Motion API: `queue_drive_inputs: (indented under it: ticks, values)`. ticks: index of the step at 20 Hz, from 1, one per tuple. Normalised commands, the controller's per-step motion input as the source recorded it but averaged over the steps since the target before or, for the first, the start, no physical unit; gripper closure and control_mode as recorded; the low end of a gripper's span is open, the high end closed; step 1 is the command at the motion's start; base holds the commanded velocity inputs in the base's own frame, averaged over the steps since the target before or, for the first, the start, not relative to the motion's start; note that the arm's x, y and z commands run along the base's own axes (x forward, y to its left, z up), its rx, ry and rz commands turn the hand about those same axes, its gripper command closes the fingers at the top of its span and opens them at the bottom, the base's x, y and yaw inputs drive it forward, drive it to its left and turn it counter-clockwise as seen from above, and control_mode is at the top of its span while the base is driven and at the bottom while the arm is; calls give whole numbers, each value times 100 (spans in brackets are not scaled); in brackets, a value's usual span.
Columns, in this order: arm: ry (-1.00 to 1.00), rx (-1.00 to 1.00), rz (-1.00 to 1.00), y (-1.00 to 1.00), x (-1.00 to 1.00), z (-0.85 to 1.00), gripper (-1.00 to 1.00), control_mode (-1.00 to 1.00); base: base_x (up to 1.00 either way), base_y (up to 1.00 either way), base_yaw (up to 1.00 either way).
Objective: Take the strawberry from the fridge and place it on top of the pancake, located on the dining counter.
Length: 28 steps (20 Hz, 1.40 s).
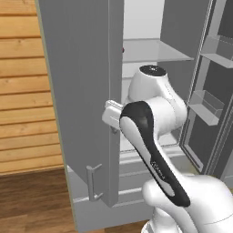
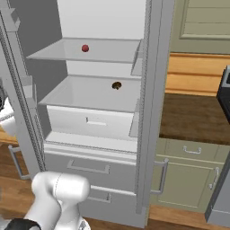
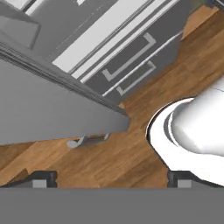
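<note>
— Beside the fridge (image 2: 148,112), where is the gripper (image 3: 111,179)?

— At about mid-height by the left door's (image 1: 82,91) inner edge, in the hand view: its two dark fingertips (image 3: 41,178) stand far apart with nothing between them, over wooden floor (image 3: 100,162). The fridge's two drawers (image 3: 127,65) with bar handles lie beyond that door edge.

— And the arm?

— From the left base view, the white arm (image 1: 150,136) bends in front of the open fridge, its wrist just beside the left door's inner edge.

— Where is the strawberry (image 2: 85,48)?

— On the fridge's upper shelf (image 2: 90,56), toward the back, seen from the right base view. A small dark brown lump (image 2: 116,85) sits on the shelf below, right of the strawberry. Both are well apart from the gripper.

— Anything else around the fridge?

— Both doors hang open; the right door's (image 1: 214,91) bins (image 1: 205,107) show in the left base view. A dark wooden counter (image 2: 193,117) on pale green cabinets (image 2: 188,179) adjoins the fridge's right side.
</note>
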Motion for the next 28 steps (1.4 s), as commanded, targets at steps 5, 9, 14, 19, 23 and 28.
queue_drive_inputs:
  ticks: [5, 9, 14, 19, 23, 28]
  values:
    - [3, 42, 23, -56, 16, 28, -100, -100, 0, 0, 0]
    - [0, 44, 25, -16, 62, 29, -100, -100, 0, 0, 0]
    - [0, 38, 19, -4, 57, 42, -100, -100, 0, 0, 0]
    - [-2, 39, 5, 13, 97, 2, -100, -100, 0, 0, 0]
    - [-8, 35, 0, 1, 71, 0, -100, -100, 0, 0, 0]
    - [0, 22, 5, -4, 44, -11, -100, -100, 0, 0, 0]
